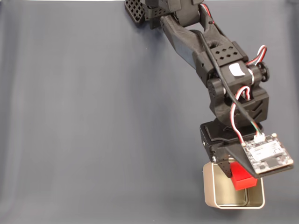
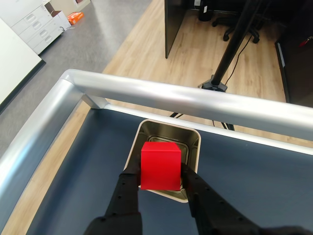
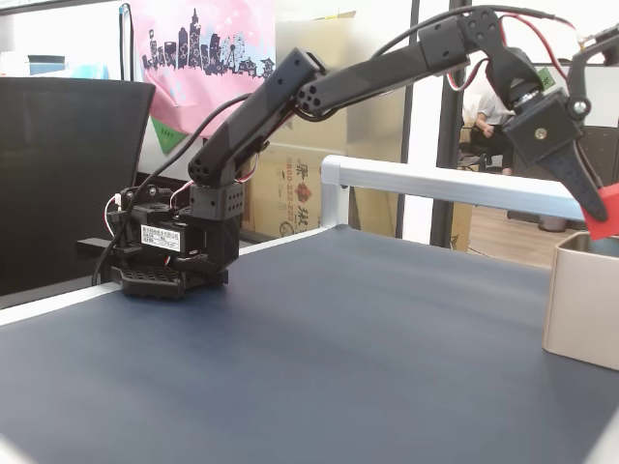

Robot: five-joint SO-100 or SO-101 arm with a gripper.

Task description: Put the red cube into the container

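Wrist view first, read from its left: a brushed aluminium rail (image 2: pixel 161 95) with a rounded corner runs along the far edge of the dark blue table mat (image 2: pixel 73 161), and at centre the gripper (image 2: pixel 161 180) is clenched on the red cube (image 2: pixel 160 165), one black finger (image 2: pixel 128 188) on each side face. The cube hangs directly above the near part of the container (image 2: pixel 168 142), which lies just ahead of and beneath the fingertips; the judgement is that the coming move is a short drop, or a slight push forward and then a release.

Seen from above in a fixed view, the arm (image 1: pixel 201 42) reaches down from the top edge, and the cube (image 1: pixel 243 179) overlaps the right half of the tin's opening (image 1: pixel 219 186). From the side, in a fixed view, the cube (image 3: pixel 607 213) is held clear above the tin's rim, not touching the container (image 3: pixel 580 304).

The cube is matte, plain-faced and sharp-edged. The tin is square with rounded corners, a pale cream rim and a dull, faintly reflective inside, much wider than the cube. The mat looks smooth and soft.
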